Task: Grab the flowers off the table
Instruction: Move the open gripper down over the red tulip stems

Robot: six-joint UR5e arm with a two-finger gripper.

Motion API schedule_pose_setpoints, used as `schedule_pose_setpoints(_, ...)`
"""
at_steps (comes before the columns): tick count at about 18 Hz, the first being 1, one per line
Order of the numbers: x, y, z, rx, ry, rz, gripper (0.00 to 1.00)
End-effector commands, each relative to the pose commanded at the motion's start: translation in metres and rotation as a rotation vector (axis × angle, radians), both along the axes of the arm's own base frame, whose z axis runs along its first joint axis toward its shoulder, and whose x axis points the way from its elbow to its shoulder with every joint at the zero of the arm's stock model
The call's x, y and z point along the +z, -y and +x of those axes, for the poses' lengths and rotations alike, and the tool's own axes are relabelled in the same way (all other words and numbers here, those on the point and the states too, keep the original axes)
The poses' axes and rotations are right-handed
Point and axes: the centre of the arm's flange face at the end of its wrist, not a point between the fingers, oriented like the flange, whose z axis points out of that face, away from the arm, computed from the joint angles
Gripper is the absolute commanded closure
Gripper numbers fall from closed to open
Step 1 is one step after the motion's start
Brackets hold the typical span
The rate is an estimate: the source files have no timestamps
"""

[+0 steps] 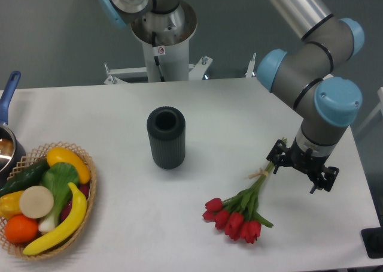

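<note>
The flowers [239,215], a small bunch of red tulips with green stems tied with pale string, lie on the white table [239,116] at the front right. The heads point toward the front edge and the stems run up and to the right. My gripper [297,175] hangs low over the table at the stem end. Its two black fingers stand apart, and the left finger [276,159] is right beside the stem tips. The jaws are open and hold nothing.
A black ribbed cylinder [166,137] stands upright in the middle of the table. A wicker basket [84,191] of fruit and vegetables sits at the front left, with a pot with a blue handle [8,92] behind it. The arm's base [161,26] rises behind the table.
</note>
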Motion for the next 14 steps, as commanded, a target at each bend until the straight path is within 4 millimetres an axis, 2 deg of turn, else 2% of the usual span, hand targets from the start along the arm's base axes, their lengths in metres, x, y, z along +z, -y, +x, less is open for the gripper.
schedule_pose_setpoints(5, -0.001, 0.0, 0.0, 0.003, 0.002, -0.001, 0.0)
schedule_pose_setpoints(8, -0.015, 0.002, 0.006, 0.032, 0.019, 0.004, 0.0)
schedule_pose_setpoints(9, -0.029, 0.004, 0.013, 0.049, 0.032, 0.001, 0.0)
schedule_pose_setpoints(10, -0.034, 0.002, 0.021, 0.049, 0.016, 0.008, 0.0)
schedule_pose_setpoints(12, -0.035, -0.014, 0.041, 0.027, -0.015, 0.013, 0.0)
schedule_pose_setpoints(14, -0.043, -0.02, 0.046, 0.018, -0.029, -0.033, 0.0)
